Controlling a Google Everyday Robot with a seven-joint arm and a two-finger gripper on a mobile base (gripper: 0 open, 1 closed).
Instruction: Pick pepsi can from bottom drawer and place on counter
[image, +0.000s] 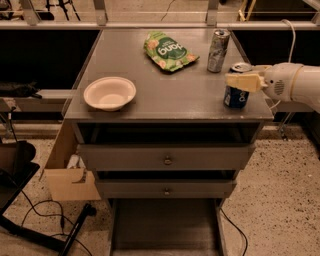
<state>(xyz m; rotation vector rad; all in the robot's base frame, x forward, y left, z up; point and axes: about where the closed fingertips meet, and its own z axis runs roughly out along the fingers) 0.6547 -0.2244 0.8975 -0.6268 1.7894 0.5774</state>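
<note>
The blue pepsi can (234, 98) is standing up on the grey counter (170, 100), near the front corner on the right side. The robot's white arm comes in from the right, and its gripper (239, 80) is at the top part of the can. One cream finger (245, 81) lies across the front of the can, and the gripper looks closed on it, holding it from the side. A taller silver can (218, 50) stands a little behind it, not touching. A green snack bag (169, 51) lies flat near the back of the counter, and a white bowl (109, 93) sits on the left side. Under the counter are two grey drawers with round knobs (167, 160). The bottom drawer (165, 225) is pulled out near the floor, and its dark floor shows. A cardboard box (70, 182) sits on the left of the cabinet.
</note>
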